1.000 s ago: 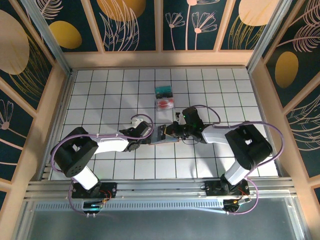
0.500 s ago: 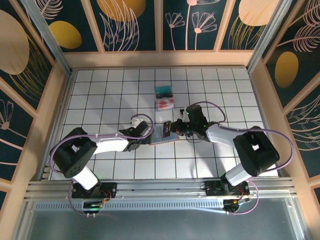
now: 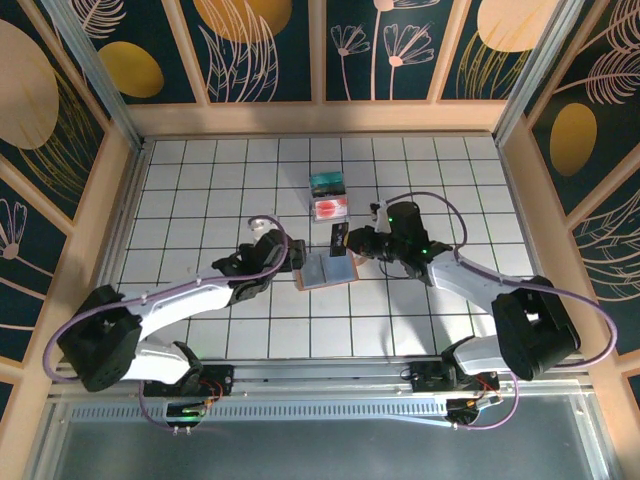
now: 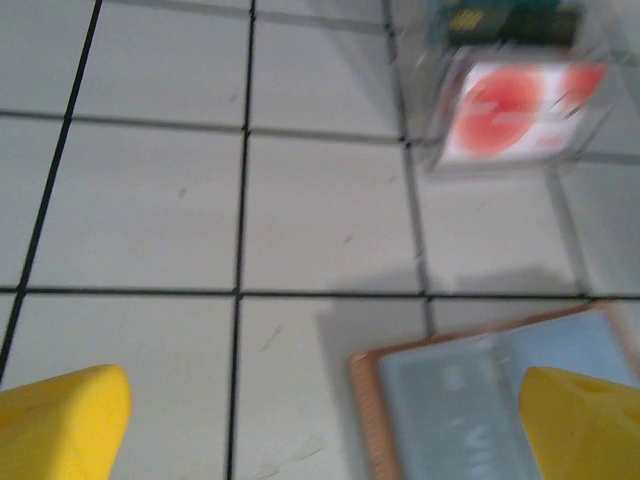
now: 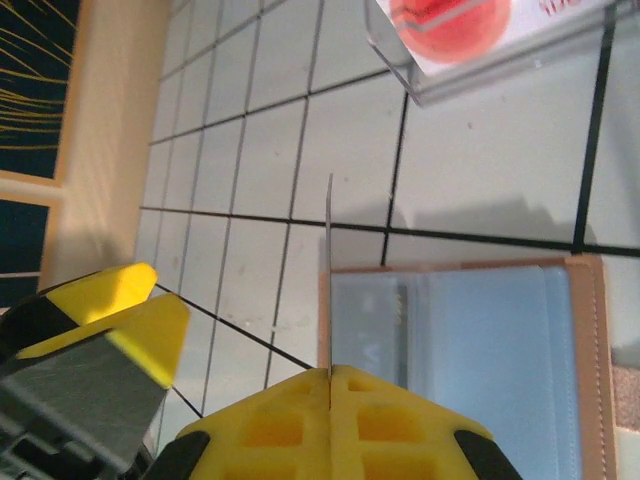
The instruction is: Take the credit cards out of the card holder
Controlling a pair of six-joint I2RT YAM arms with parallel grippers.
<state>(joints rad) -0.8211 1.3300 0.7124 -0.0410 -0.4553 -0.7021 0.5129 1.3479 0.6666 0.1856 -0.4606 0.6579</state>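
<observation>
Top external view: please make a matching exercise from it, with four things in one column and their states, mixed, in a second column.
Things:
1. card holder
2. red-circle card
3. left end effector
4. right end effector

States:
A. shut on a dark card held up in the air
B. lying open, blue-grey inside facing up
C. open, at the card holder's edge
D. in a clear stand next to the teal card

Pairs: 1-B, 2-D, 3-C, 4-A

Matt leather card holder point(image 5: 480, 370) on smooth, faintly glossy table point(image 4: 140, 200).
</observation>
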